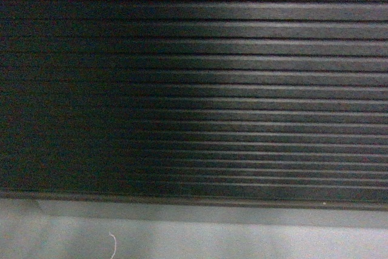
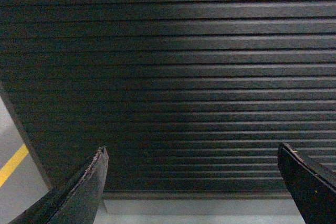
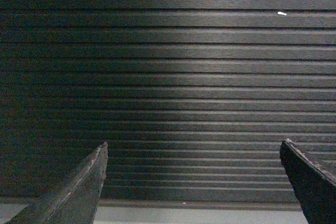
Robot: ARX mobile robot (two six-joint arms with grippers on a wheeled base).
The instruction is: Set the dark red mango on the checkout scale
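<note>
The checkout's dark, horizontally ribbed front panel (image 1: 194,83) fills the head view, and its top is out of view. The same ribbed panel (image 2: 173,77) stands in front of my left gripper (image 2: 191,150), which is open with nothing between its fingers. My right gripper (image 3: 193,148) is open too and empty, facing the panel (image 3: 173,77). The dark red mango and the scale are out of view in all three frames. Neither gripper shows in the head view.
Pale grey floor (image 1: 194,235) runs along the foot of the panel, with a small white thread (image 1: 113,244) lying on it. A yellow floor line (image 2: 11,165) shows at the left past the counter's corner. A small white mark (image 3: 282,13) sits on the panel.
</note>
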